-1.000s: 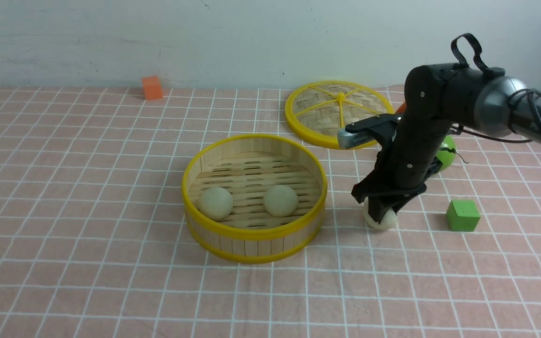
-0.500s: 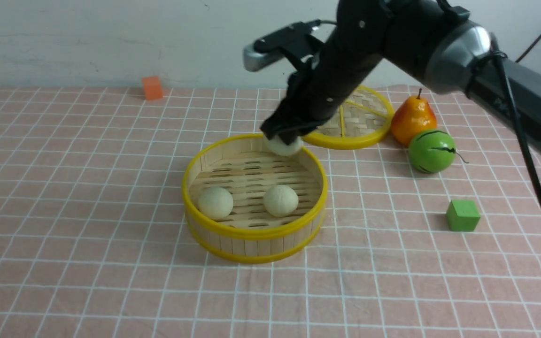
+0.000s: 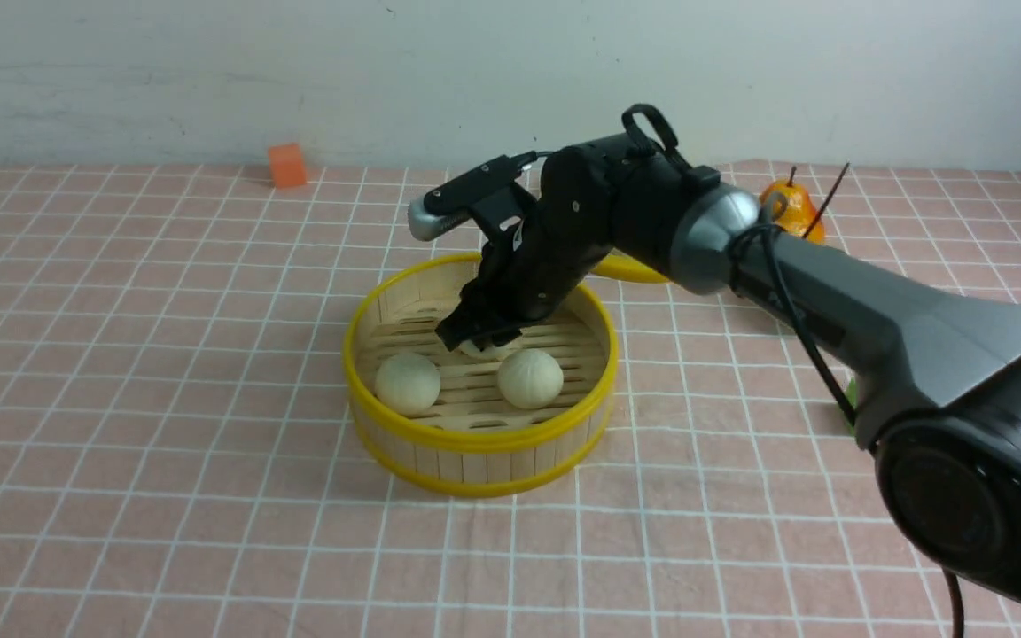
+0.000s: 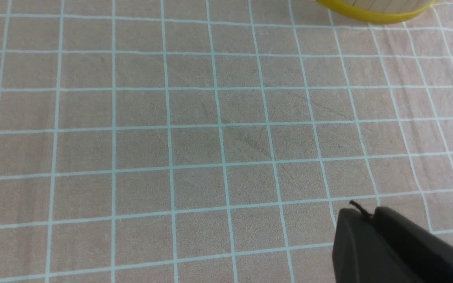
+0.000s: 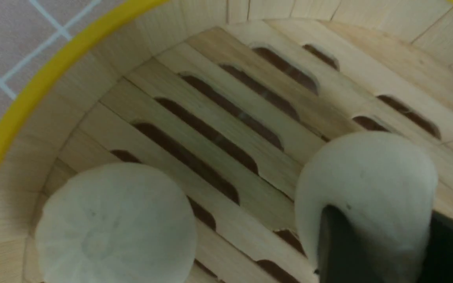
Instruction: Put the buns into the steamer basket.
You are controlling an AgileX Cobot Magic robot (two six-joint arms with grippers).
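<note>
The steamer basket (image 3: 475,440) stands mid-table with two buns (image 3: 407,383) (image 3: 529,377) on its slat floor. My right gripper (image 3: 479,341) reaches down inside the basket, opening around a third bun (image 3: 484,349), which is low over the floor behind the other two and mostly hidden by the fingers. In the right wrist view that bun (image 5: 368,177) sits between the dark fingers of my right gripper (image 5: 382,214), beside another bun (image 5: 116,228) and the basket wall (image 5: 14,118). My left gripper (image 4: 368,214) is shut and empty over bare cloth.
The woven lid (image 3: 626,266) lies behind the basket, mostly hidden by my right arm. A pear (image 3: 794,208) stands at the back right and an orange cube (image 3: 287,165) at the back left. The basket's bottom rim (image 4: 372,13) shows in the left wrist view.
My right gripper lifted the third bun from the cloth to the right of the basket, carried it over the far rim and lowered it inside. The left gripper stayed shut.
</note>
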